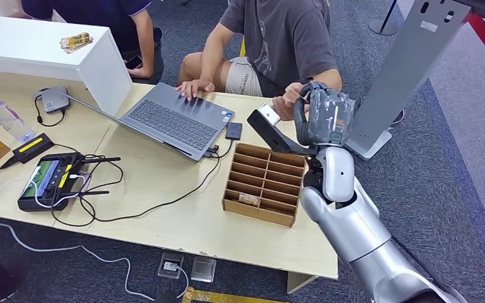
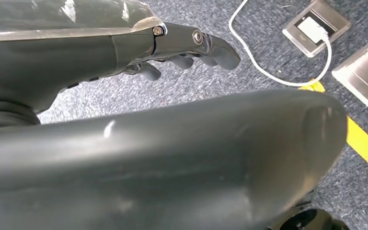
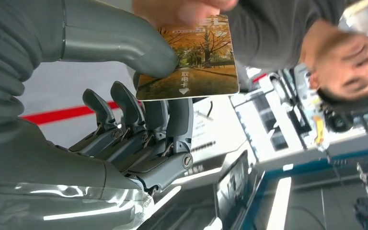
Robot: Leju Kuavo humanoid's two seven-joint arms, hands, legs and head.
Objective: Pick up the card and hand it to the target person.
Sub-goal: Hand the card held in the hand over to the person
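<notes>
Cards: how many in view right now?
2 for sure: one card pinched by the right hand, a person's hand also on it; second card lying in the wooden tray. The yellowish stack on the white box may be more.

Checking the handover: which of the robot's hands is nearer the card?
Right. The right hand pinches the card between thumb and fingers, while a person's hand grips its far edge. The left hand hangs over the carpet.

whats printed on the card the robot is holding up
An autumn scene of orange-yellow trees on the rectangular card, best in the right wrist view.
</notes>
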